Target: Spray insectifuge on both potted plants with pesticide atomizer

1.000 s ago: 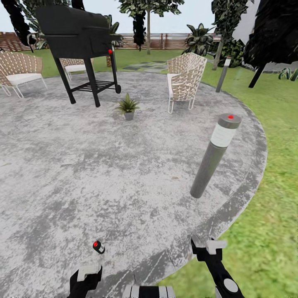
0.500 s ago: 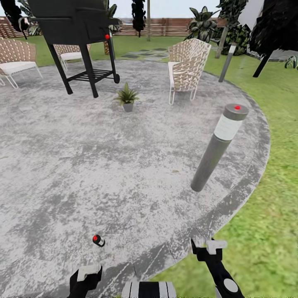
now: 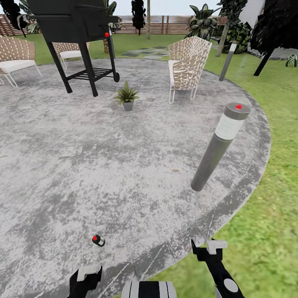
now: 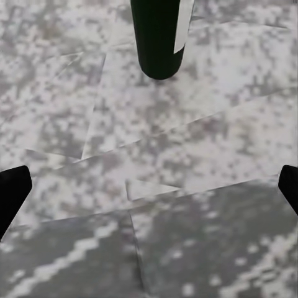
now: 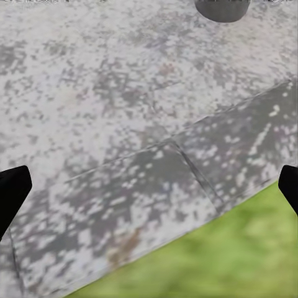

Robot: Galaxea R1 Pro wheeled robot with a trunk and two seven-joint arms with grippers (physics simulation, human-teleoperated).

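The pesticide atomizer (image 3: 98, 240) lies on the rough grey paving of the garden, a small dark bottle with a red spot, just ahead of my left gripper (image 3: 85, 275). In the left wrist view a dark cylinder with a whitish strip (image 4: 158, 37), apparently the atomizer, lies beyond the open left gripper (image 4: 149, 192). One potted plant (image 3: 127, 96), a green rosette in a grey pot, stands far across the paving. My right gripper (image 3: 209, 247) hangs over the paving's edge, and its wrist view shows the right gripper (image 5: 149, 192) open and empty.
A grey bollard lamp (image 3: 217, 145) stands ahead on the right, its base (image 5: 222, 9) in the right wrist view. A black grill (image 3: 78, 33) and wicker chairs (image 3: 186, 68) stand at the far side. Green lawn (image 3: 269, 207) borders the paving on the right.
The whole picture has shifted a little, so the camera has moved; far things sit higher in the picture. Both arms hold the same pose. The atomizer lies where it was.
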